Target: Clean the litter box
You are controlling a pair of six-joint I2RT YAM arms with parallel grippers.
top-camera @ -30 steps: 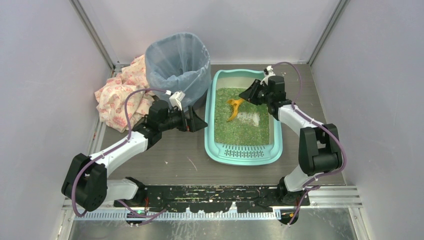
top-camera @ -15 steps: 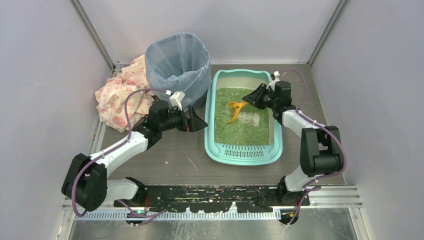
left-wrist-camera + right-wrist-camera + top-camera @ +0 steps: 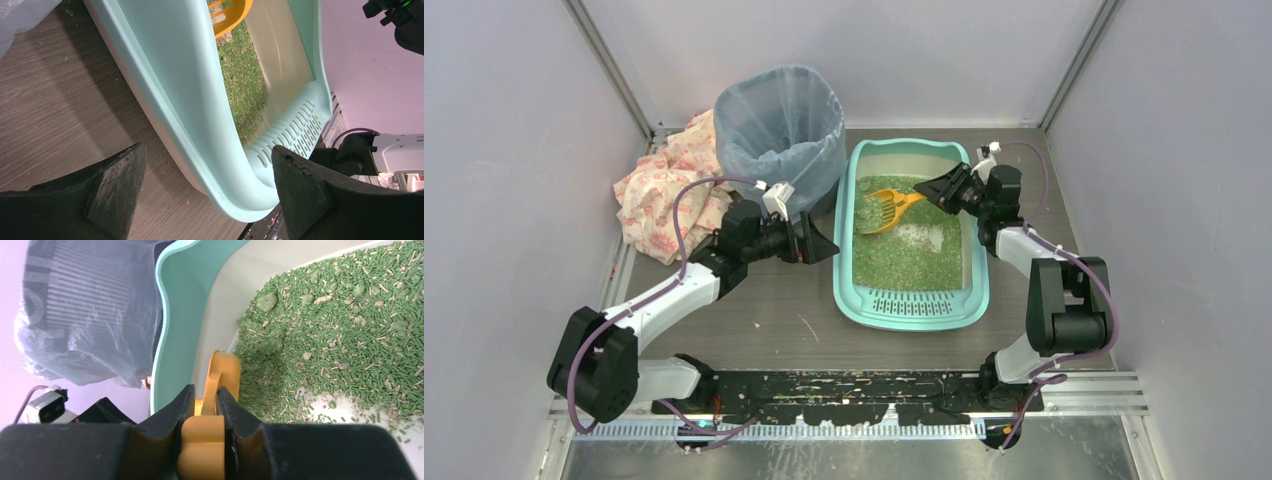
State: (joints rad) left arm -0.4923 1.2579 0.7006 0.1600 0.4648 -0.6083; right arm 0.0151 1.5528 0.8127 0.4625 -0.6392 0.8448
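Spill risk: right tool (image 3: 927, 188), clamped on handle of orange scoop (image 3: 879, 208), must carry waste over rim of teal litter box (image 3: 914, 318) to bag-lined bin (image 3: 764, 165) at its 10 o'clock; any tilt dumps pellets. Left tool (image 3: 827, 244) gapes empty by 9 o'clock rim, so box may slide. Box sits mid-surface (image 3: 754, 300), grate step at 6 o'clock, green litter w/ bare patch.

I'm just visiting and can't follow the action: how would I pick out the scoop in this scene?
Find the big teal litter box in the middle of the table, filled with green litter pellets. Over its far half, the right gripper holds the scoop by its handle; it is the only bright orange, slotted thing there.
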